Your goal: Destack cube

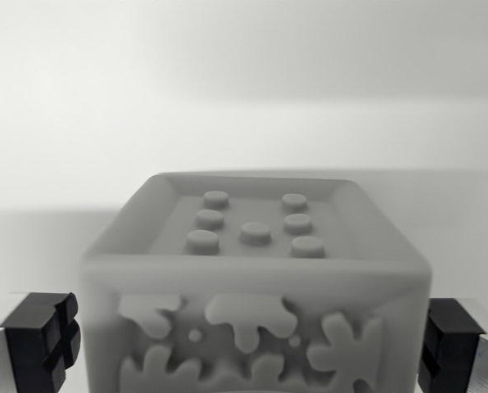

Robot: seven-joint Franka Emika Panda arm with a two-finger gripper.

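Observation:
A grey cube [256, 278] fills the lower middle of the wrist view. Its top face has a raised rim and several round studs, and its near face carries splash-shaped relief. My gripper [248, 344] straddles it. The black left finger pad [43, 340] lies just off the cube's left side, with a narrow gap visible, and the black right finger pad [450, 344] meets its right edge in view. The cube's near edges are blurred. Whatever lies under the cube is hidden.
A plain pale surface [244, 123] stretches behind and beside the cube, with a soft shadow band across the back. No other object shows.

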